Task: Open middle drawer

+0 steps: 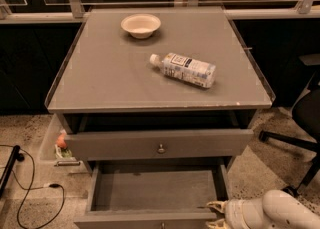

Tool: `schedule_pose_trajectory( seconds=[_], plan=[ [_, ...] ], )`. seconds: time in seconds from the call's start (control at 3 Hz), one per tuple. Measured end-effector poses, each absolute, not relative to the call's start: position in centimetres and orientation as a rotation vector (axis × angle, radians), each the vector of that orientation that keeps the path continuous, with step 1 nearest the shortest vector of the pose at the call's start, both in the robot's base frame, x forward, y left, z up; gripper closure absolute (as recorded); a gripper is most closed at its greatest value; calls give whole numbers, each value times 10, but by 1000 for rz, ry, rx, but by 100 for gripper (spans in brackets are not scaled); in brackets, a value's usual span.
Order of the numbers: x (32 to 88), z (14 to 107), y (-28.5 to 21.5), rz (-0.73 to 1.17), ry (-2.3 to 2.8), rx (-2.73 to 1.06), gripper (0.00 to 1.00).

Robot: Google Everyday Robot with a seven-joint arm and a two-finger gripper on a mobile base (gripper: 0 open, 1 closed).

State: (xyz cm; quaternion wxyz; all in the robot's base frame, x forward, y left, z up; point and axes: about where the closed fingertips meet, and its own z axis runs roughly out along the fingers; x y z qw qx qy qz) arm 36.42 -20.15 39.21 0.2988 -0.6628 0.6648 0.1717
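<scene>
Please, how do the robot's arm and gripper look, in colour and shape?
The gripper, at the lower right by the open middle drawer, is cream-coloured. The arm behind it has a smooth, rounded white shell. No cables or markings show.

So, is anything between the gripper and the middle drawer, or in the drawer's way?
Nothing visible. The gripper is at the front right corner of the middle drawer. That drawer is pulled well out; the floor ahead of it is out of view.
</scene>
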Motion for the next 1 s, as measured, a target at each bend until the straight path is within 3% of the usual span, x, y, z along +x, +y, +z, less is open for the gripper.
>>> schedule_pose_trajectory(
  seconds=[0.67,1.0],
  plan=[
    [356,394,-203,478,1777,-1760,35],
    [356,394,-203,478,1777,-1760,12]
  ],
)
